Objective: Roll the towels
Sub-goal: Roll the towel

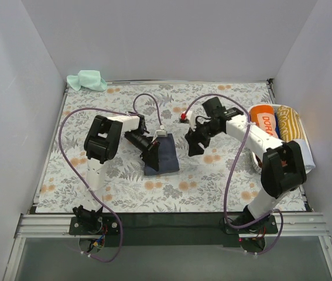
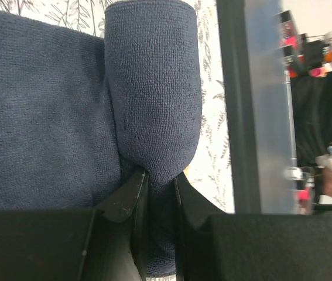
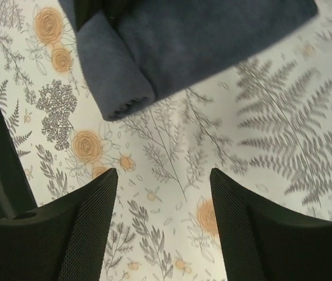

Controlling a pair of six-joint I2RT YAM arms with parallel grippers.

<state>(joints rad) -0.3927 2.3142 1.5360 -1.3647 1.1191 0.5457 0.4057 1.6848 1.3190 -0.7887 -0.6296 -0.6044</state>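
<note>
A dark navy towel [image 1: 163, 156] lies near the middle of the floral cloth, part rolled at its left edge. My left gripper [image 1: 150, 153] is shut on the rolled end of that navy towel [image 2: 154, 93], the roll pinched between its black fingers [image 2: 132, 196]. My right gripper [image 1: 192, 144] hovers just right of the towel, open, with only the floral cloth between its fingertips [image 3: 98, 193]; the navy towel [image 3: 201, 41] lies beyond them. A mint green towel [image 1: 87, 80] sits crumpled at the far left corner. An orange towel with white lettering [image 1: 265, 121] lies rolled in the basket.
A white oval basket [image 1: 310, 157] at the right edge holds the orange roll and a yellow-striped towel [image 1: 291, 123]. White walls close in the left, back and right sides. A dark rail [image 1: 171, 219] runs along the near table edge by the arm bases.
</note>
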